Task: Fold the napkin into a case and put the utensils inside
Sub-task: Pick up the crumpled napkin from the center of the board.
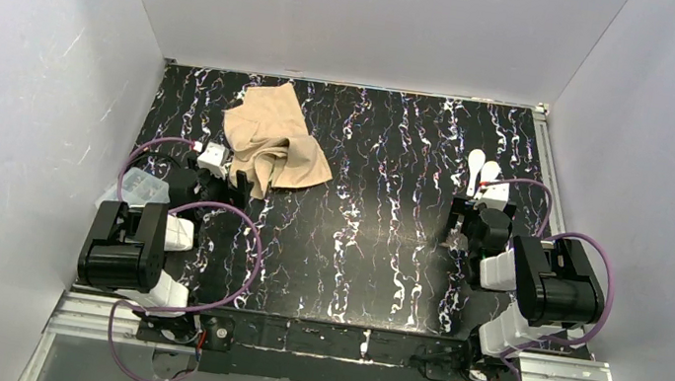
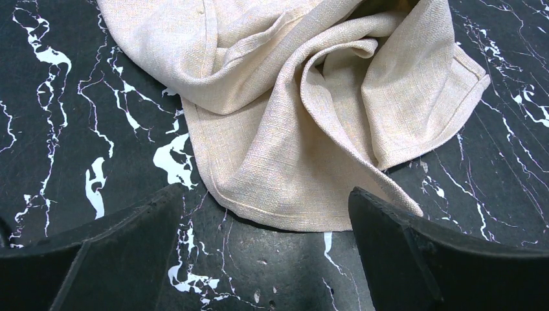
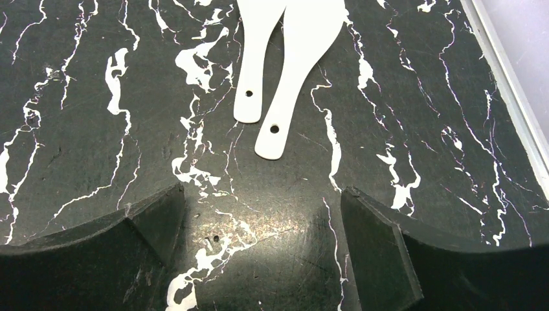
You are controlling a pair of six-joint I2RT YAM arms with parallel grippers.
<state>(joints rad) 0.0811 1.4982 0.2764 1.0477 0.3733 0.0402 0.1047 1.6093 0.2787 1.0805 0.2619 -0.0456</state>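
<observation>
The beige-tan napkin [image 1: 273,140] lies crumpled at the back left of the black marbled table; close up, the napkin [image 2: 304,110] is twisted into folds. My left gripper [image 1: 237,182] is open just short of its near hem, left gripper [image 2: 265,207] holding nothing. Two white utensils [image 1: 482,169] lie side by side at the back right; in the right wrist view the utensils [image 3: 285,58] point their handles at me. My right gripper [image 1: 457,227] hovers before them, the right gripper [image 3: 262,204] open and empty.
A clear plastic box [image 1: 136,190] sits at the left edge beside the left arm. A metal rail [image 1: 552,196] borders the table on the right, and white walls close in three sides. Purple cables loop round both arms.
</observation>
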